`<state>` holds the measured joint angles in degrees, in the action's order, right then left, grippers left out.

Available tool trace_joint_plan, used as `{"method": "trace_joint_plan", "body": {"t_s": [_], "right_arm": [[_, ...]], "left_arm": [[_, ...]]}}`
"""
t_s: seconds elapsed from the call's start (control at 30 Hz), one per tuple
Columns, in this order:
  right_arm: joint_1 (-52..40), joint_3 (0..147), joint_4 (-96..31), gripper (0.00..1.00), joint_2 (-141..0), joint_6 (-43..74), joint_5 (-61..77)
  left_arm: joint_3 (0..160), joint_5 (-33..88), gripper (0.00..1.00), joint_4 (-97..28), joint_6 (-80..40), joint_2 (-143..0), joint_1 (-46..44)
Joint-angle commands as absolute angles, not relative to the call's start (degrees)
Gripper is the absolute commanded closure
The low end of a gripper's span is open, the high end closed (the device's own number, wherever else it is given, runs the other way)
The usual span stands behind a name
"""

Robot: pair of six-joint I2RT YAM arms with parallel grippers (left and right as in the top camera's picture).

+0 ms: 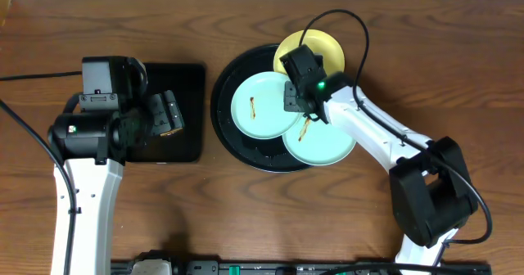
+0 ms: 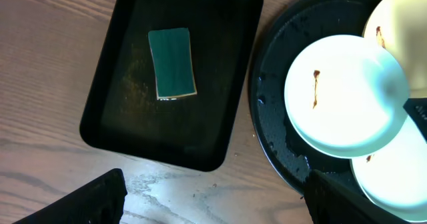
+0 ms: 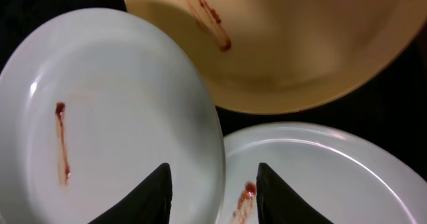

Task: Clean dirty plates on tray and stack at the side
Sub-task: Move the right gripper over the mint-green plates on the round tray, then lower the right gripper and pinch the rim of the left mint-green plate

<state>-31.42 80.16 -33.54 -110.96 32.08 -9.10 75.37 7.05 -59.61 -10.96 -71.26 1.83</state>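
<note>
The round black tray (image 1: 221, 111) holds three plates. A mint plate (image 1: 260, 107) with a brown smear lies on top, overlapping a second smeared mint plate (image 1: 327, 144) and a yellow plate (image 1: 319, 47). My right gripper (image 1: 301, 105) is closing low over them. In the right wrist view its fingers (image 3: 213, 196) straddle the rim of the top mint plate (image 3: 113, 111), with the other mint plate (image 3: 333, 177) to the right and the smeared yellow plate (image 3: 287, 44) beyond. My left gripper (image 1: 168, 115) is open and empty; its wrist view (image 2: 213, 204) looks down on a rectangular black tray and the plates.
A smaller rectangular black tray (image 2: 113, 111) lies left of the round tray (image 2: 267, 117) and holds a green sponge (image 2: 172, 63). In the overhead view the left arm covers part of this tray (image 1: 187, 78). Brown wood tabletop (image 1: 409, 29) surrounds both trays.
</note>
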Motion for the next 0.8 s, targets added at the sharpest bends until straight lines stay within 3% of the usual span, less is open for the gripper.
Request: {"method": "trace_joint_plan", "body": {"t_s": [0.0, 0.77], "right_arm": [[-31.5, 77.2, -31.3, 0.63, -110.9, 33.0, -10.5], [-31.6, 70.0, -20.1, 0.78, -110.9, 33.0, -10.5]], "left_arm": [[76.0, 6.1, 0.15, -59.8, -11.7, -71.5, 2.1], [76.0, 6.1, 0.14, -59.8, -11.7, -71.5, 2.1]]}}
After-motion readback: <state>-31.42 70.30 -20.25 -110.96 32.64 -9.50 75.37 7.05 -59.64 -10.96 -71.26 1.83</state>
